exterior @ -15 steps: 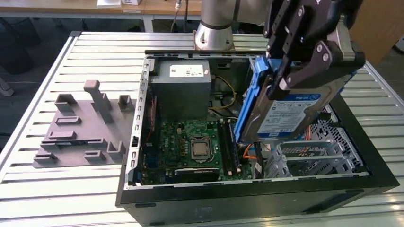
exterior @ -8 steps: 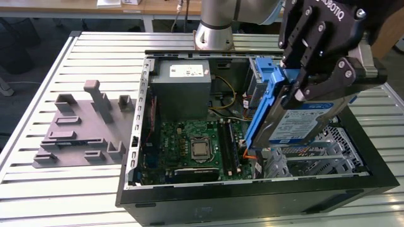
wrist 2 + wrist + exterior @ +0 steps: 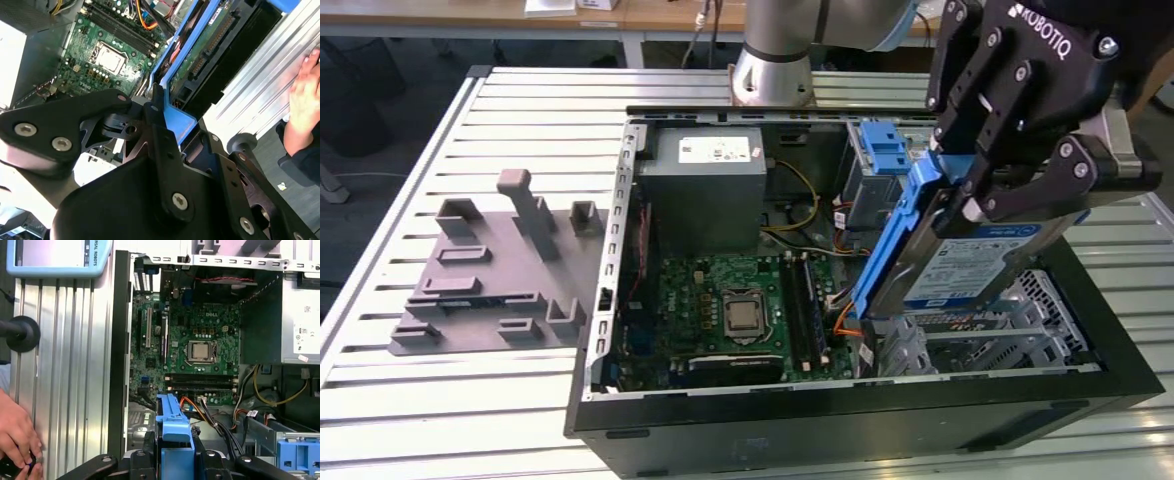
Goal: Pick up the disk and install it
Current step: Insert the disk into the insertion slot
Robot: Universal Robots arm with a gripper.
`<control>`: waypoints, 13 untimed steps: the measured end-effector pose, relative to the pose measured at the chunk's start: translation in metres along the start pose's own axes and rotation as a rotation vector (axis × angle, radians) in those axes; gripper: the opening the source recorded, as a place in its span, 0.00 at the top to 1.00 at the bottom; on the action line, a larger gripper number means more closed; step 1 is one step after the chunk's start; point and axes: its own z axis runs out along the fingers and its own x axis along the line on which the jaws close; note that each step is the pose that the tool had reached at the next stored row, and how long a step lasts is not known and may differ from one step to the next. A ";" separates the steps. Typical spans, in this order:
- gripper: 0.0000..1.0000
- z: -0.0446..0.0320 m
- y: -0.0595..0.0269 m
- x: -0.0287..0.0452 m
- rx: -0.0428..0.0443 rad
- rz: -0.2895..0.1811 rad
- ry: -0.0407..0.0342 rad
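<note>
End effector (image 3: 994, 200) clamped on the disk (image 3: 958, 268), which hangs tilted on edge over the open computer case (image 3: 854, 412) lying on the table (image 3: 467, 400).

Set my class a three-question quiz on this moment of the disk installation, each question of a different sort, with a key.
1. True or false: the end effector is open and holds nothing.
2. Multiple choice: in the exterior view, the disk is toward the A) left, B) middle, C) right.
3. Fill the gap: the carrier bracket framing the disk is ___ in colour.

Key
1. False: it is shut on the disk, which it holds tilted.
2. C.
3. Blue.
</note>
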 end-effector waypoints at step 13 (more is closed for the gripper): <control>0.64 0.0062 -0.0300 0.0008 0.0001 0.000 -0.0001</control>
